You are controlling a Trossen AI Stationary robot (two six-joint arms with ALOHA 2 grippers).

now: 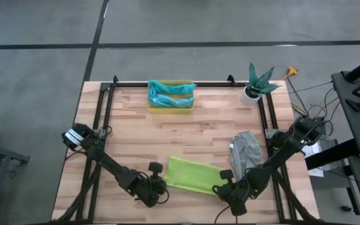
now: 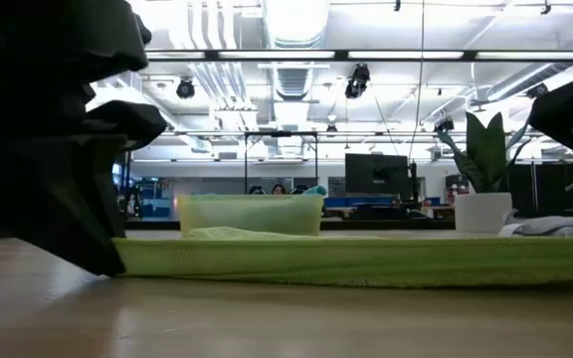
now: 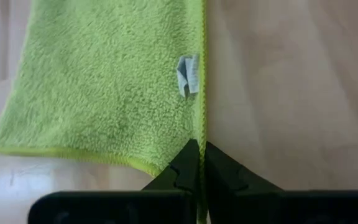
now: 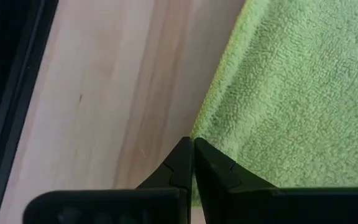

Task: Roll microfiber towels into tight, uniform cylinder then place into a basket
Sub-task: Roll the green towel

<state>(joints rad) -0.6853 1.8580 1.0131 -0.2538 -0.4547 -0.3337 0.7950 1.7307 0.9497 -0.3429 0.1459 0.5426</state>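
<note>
My left hand (image 3: 197,158) and right hand (image 4: 192,155) were each clenched on a near corner of the flat lime green microfiber towel (image 1: 194,174) spread on the pale wooden desk (image 1: 130,131). A crumpled grey towel (image 1: 246,149) lay just beside its right end. At the far edge, the shallow translucent yellow plastic basket (image 1: 149,106) held the teal towel (image 1: 170,92) and the light blue towel (image 1: 167,100).

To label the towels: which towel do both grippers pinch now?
The lime green towel, spread flat at the front edge; the grey towel lies crumpled apart, untouched.
</note>
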